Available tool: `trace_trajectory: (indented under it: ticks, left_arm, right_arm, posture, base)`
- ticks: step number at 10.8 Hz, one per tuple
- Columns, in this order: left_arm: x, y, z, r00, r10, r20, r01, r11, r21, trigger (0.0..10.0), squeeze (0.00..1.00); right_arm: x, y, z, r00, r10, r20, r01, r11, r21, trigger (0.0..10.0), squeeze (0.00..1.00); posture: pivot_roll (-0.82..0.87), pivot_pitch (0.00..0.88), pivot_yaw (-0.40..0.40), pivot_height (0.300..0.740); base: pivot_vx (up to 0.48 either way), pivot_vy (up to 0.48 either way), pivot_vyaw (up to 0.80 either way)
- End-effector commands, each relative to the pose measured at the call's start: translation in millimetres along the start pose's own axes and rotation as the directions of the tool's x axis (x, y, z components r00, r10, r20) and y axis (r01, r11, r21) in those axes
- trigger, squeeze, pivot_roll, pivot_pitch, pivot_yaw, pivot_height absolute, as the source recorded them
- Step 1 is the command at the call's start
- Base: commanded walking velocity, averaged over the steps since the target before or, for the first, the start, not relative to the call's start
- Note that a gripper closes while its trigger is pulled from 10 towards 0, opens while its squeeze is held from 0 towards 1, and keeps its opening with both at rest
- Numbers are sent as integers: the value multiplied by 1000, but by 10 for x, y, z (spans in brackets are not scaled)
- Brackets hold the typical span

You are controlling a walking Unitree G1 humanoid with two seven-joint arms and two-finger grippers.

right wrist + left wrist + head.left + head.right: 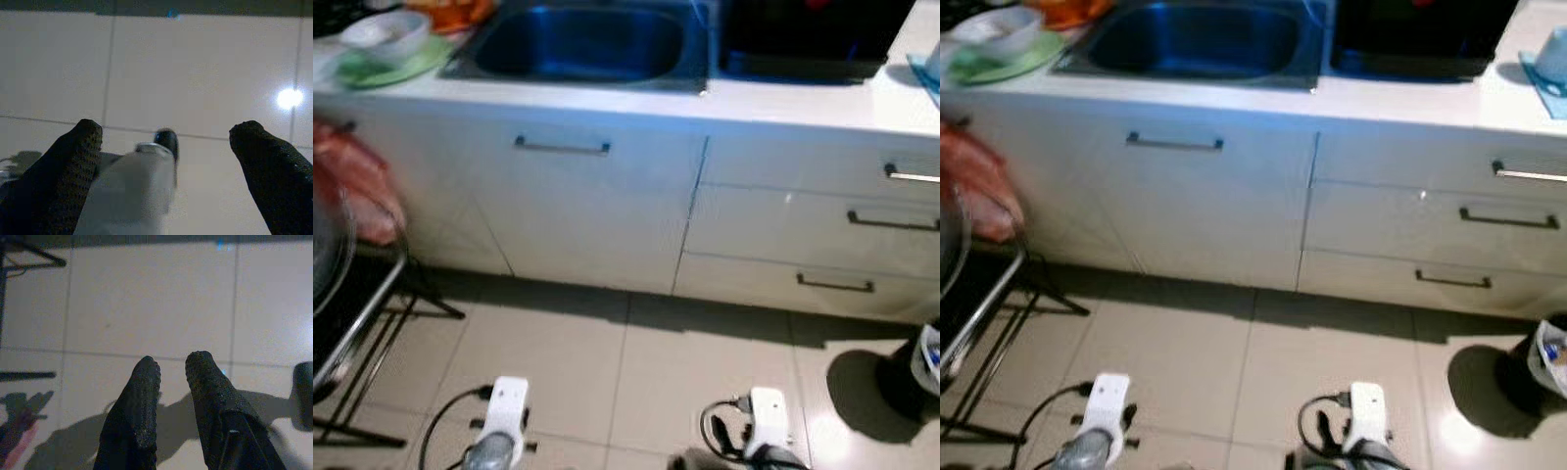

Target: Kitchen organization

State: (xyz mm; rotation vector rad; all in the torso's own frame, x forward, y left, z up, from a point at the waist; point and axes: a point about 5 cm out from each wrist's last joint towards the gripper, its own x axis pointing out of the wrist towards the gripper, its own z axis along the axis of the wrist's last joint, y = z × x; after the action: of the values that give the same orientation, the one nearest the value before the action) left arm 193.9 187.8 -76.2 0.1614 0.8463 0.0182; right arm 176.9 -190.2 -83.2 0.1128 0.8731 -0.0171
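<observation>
Surface (783, 103): white counter running across the top of the head views, holding the sink (582, 44), the landmark here.
Room: kitchen, pale tiled floor (578, 362) below the sink, white cabinet fronts between.
Right of sink: dark recessed area (803, 39), contents not readable; a pale blue object (1549, 59) at the far right edge, cut off.
Left of sink: one white bowl (386, 34) on one green plate (386, 67); something orange (455, 12) behind, cut off by the frame.
Handles: four dark bar handles counted, one on the door under the sink (562, 147), three on the drawers (891, 222) to its right.
Left of sink, low: dark metal rack (362, 333) on the floor, a reddish bag (357, 191) hanging above it; blurred, partly out of frame.
Right of sink, low: one dark bin (915, 377) with a light liner, cut off at the edge.
Left claw (171, 369): hanging over the floor below the sink, fingers narrow, a slim gap between them, nothing held.
Right claw (166, 142): also over the floor tiles, fingers wide apart, empty; a blurred pale grey shape (129, 191) with a dark tip lies between the fingers, identity unclear.
Arms: two white wrist units (507, 406) at the bottom of the head views, cables attached.
</observation>
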Motion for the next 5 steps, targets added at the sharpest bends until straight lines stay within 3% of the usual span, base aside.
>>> trace_trajectory:
  ticks: [1, 5]
  left_arm:
    - [-23, 3, -94, 1000, 3, -29, -3, 1000, -3, 10000, 0]
    - [-21, 1, -84, 1000, 0, -24, 0, 1000, 0, 10000, 0]
  right_arm:
    - [-3, 5, -21, 1000, 0, -8, 0, 1000, 10, 10000, 0]
    - [-2, 3, -16, 1000, -5, -4, 5, 1000, 8, 10000, 0]
  posture:
    - [-34, 139, 32, 740]
    - [-35, 130, 35, 740]
  base:
    - [300, 0, 0]
    - [304, 0, 0]
